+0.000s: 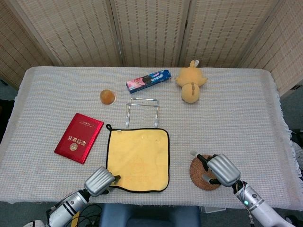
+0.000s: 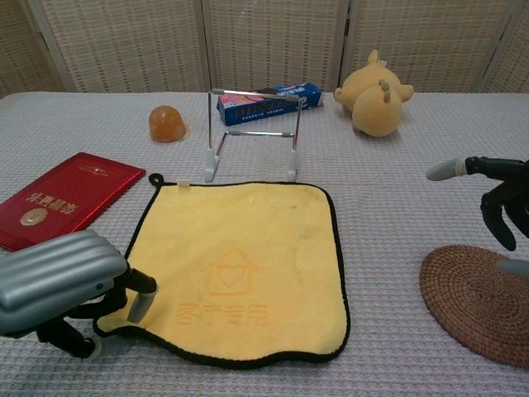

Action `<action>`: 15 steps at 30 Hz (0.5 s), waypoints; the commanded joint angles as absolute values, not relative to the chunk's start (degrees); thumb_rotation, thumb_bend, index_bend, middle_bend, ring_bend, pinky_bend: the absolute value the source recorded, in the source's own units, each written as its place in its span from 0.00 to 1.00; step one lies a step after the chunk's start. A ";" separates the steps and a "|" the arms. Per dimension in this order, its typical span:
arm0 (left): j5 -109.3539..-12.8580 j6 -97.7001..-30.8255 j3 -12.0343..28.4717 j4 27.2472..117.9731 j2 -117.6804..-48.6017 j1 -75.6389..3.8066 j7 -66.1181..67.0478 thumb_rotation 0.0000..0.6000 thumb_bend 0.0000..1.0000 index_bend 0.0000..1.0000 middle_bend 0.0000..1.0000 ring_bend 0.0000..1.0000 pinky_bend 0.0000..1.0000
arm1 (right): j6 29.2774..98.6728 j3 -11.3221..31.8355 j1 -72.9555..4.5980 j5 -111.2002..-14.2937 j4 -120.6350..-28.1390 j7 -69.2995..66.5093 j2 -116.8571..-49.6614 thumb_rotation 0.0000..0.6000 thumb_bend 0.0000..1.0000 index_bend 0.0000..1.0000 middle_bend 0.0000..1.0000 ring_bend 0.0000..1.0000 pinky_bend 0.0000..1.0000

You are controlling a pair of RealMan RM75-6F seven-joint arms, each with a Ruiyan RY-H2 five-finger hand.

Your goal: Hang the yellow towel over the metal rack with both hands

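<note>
The yellow towel (image 1: 138,159) (image 2: 240,265) with a black border lies flat on the table, just in front of the metal rack (image 1: 142,111) (image 2: 252,132). My left hand (image 1: 100,180) (image 2: 62,279) is at the towel's near left corner. One finger lies on top of the cloth and the thumb sits under the edge, so the corner is pinched and slightly raised. My right hand (image 1: 220,169) (image 2: 496,203) hovers over a round woven coaster (image 1: 202,175) (image 2: 475,302), right of the towel, with its fingers spread and nothing in it.
A red booklet (image 1: 79,137) (image 2: 62,197) lies left of the towel. Behind the rack are an orange lump (image 1: 107,96) (image 2: 166,123), a blue snack pack (image 1: 148,81) (image 2: 269,97) and a yellow plush toy (image 1: 190,85) (image 2: 376,95). Folding screens stand behind the table.
</note>
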State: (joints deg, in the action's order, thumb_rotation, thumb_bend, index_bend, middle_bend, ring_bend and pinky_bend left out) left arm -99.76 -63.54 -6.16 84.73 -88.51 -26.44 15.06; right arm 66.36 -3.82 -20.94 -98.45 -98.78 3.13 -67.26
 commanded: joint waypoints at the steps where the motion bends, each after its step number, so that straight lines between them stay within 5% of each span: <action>1: -99.78 -63.89 -6.11 84.65 -88.81 -26.45 15.11 1.00 0.40 0.66 1.00 1.00 1.00 | 65.88 -4.26 -21.47 -99.34 -98.47 3.01 -68.06 1.00 0.30 0.10 0.60 0.63 0.61; 8: -98.99 -64.04 -6.18 85.20 -88.84 -26.39 15.21 1.00 0.43 0.69 1.00 1.00 1.00 | 63.29 -4.88 -23.33 -101.04 -99.75 5.78 -69.91 1.00 0.30 0.13 0.64 0.67 0.69; 15: -98.39 -64.45 -6.38 86.47 -88.21 -26.18 15.27 1.00 0.43 0.69 1.00 1.00 1.00 | 60.76 -4.44 -25.73 -102.42 -98.32 7.86 -75.27 1.00 0.22 0.20 0.80 0.87 0.90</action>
